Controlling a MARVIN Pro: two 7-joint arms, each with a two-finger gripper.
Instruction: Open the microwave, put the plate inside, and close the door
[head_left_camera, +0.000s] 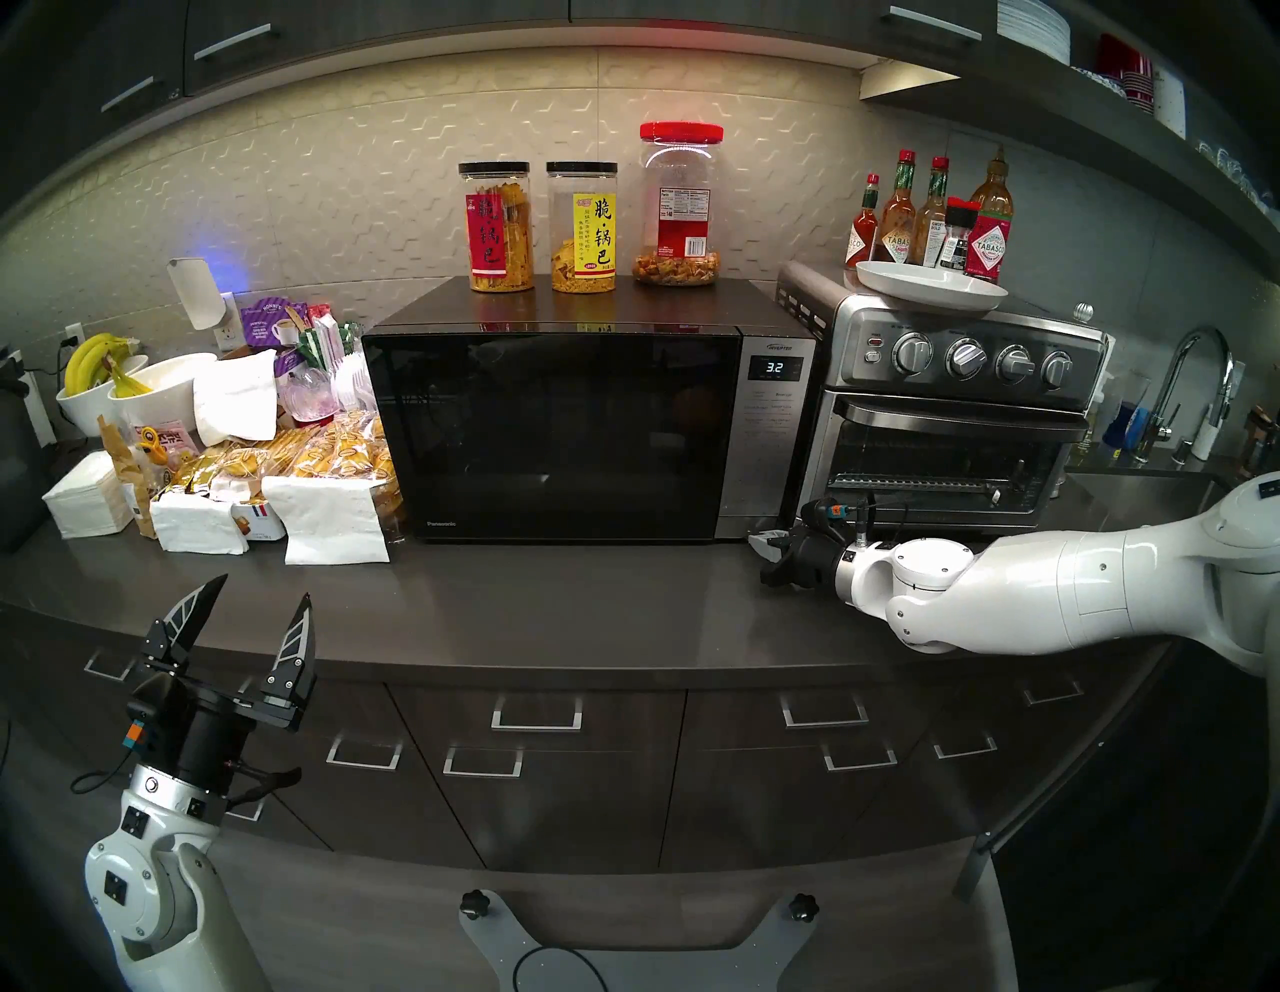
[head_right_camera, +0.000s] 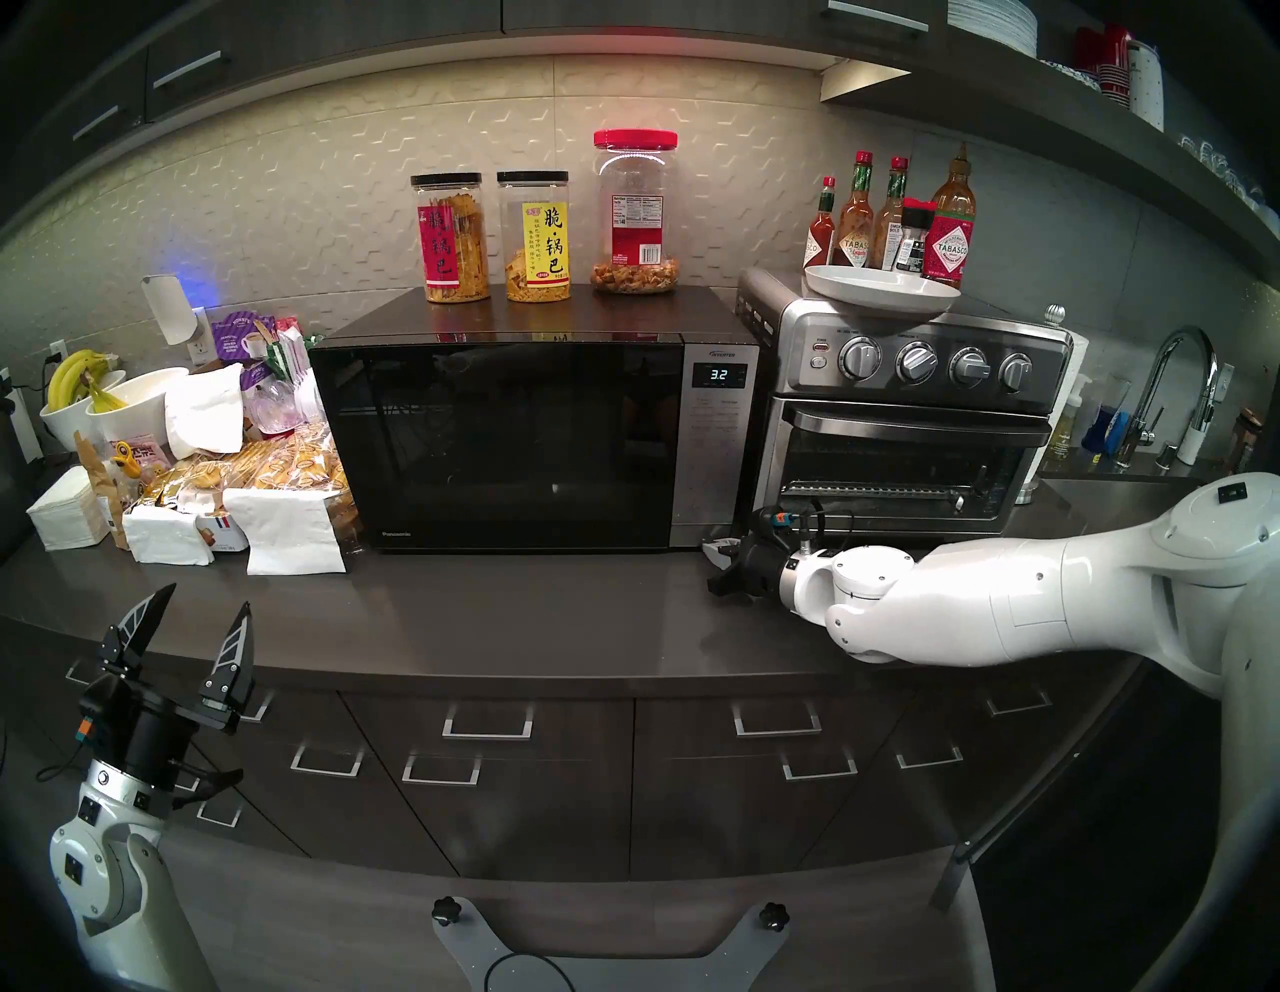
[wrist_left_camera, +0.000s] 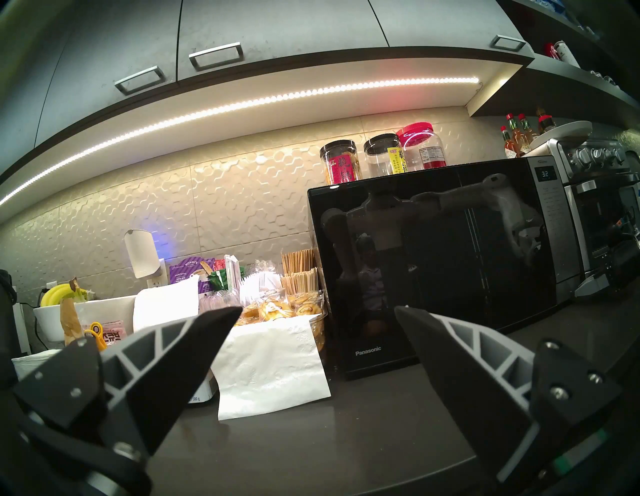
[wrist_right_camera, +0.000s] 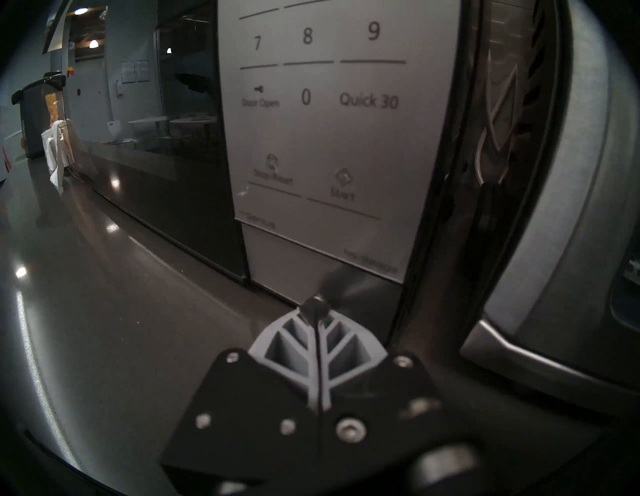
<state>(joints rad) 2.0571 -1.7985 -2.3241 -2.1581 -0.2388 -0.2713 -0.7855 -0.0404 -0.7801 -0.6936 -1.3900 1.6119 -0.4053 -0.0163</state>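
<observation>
A shared kitchen: a dark grey stone counter (head_left_camera: 554, 609) carries a black glass-fronted microwave (head_left_camera: 554, 436), a steel four-knob toaster oven (head_left_camera: 949, 422), snack jars (head_left_camera: 495, 228), hot-sauce bottles (head_left_camera: 900, 215), beside a chrome sink tap (head_left_camera: 1191, 388).

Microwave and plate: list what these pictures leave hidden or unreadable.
- Inside of the microwave: both head views, hidden by the shut dark door and its reflections.
- Bottom keypad lettering: right wrist view, blurred.
- Right hand contact with the microwave: right wrist view shows shut tips close below the panel; touching cannot be told.
- Plate underside on the toaster oven: head views, hidden by its own rim.
</observation>
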